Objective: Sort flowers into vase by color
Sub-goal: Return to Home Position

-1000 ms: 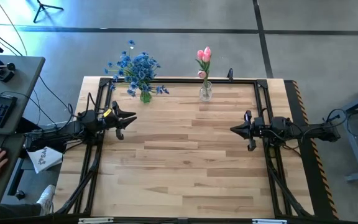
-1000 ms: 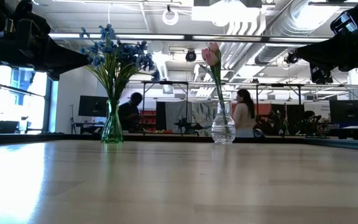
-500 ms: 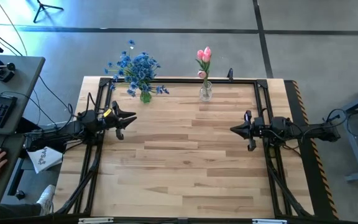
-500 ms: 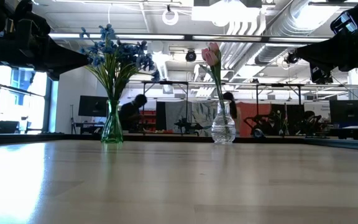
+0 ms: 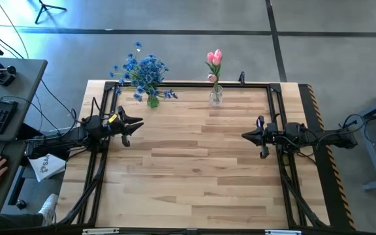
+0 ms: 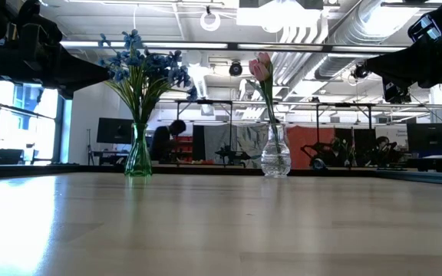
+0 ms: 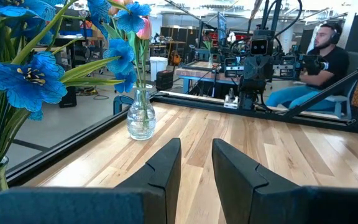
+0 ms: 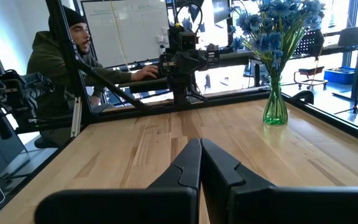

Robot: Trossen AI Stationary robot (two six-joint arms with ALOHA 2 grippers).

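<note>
Nothing on the desk (image 5: 194,176) has moved since the earlier frames; both arms sit as they did, and only a person (image 6: 167,138) in the room behind has shifted while another has walked out of sight. My left end effector (image 7: 196,163) is held raised at the desk's left side with its fingers a narrow gap apart and holds nothing. The right end effector (image 8: 200,163) rests at the right side, fingers pressed together, also empty. The blue flowers (image 5: 145,70) stand in the green vase (image 6: 137,153) and the pink tulips (image 5: 214,59) in the clear vase (image 6: 275,156), both upright at the far edge, with the blue bunch on the left. No stems lie loose, so I judge the sorting finished. If I had to reseat one, I'd expect light, thin, springy stems with soft heads, best pinched mid-stem below the blossoms. The vases look glassy and top-heavy, so easy to tip. The green vase is near my left end effector, the clear one farther from my right; neither is touched.
</note>
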